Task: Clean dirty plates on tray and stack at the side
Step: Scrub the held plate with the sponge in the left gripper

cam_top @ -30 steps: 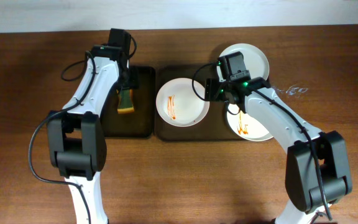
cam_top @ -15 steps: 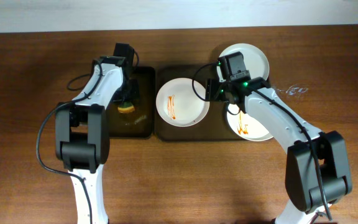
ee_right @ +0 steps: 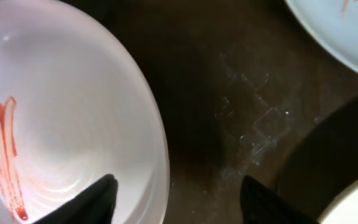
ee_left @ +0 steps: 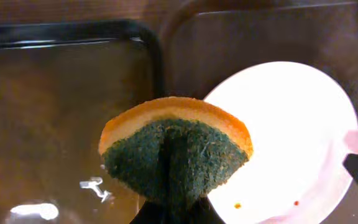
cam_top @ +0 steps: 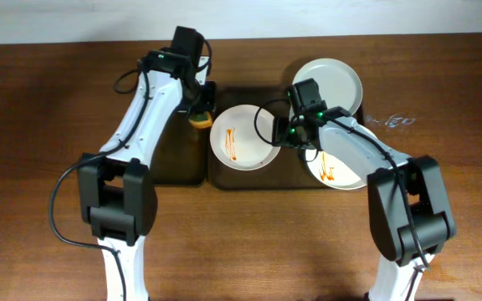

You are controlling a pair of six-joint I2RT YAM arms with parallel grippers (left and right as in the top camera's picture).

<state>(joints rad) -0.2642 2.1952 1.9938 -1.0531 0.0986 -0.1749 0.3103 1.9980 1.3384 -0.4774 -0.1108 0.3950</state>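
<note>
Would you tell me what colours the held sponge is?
The sponge is orange with a dark green scouring face, clearest in the left wrist view.

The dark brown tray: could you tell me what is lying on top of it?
A streaked plate lies on the left half of the tray. A second streaked plate lies at the right, but the right arm covers part of it, so that part is hidden.

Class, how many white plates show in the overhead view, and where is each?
3. The left plate, streaked, lies on the tray; the right plate, streaked, lies there too, partly under the right arm; the plain plate sits by its far right corner.
</note>
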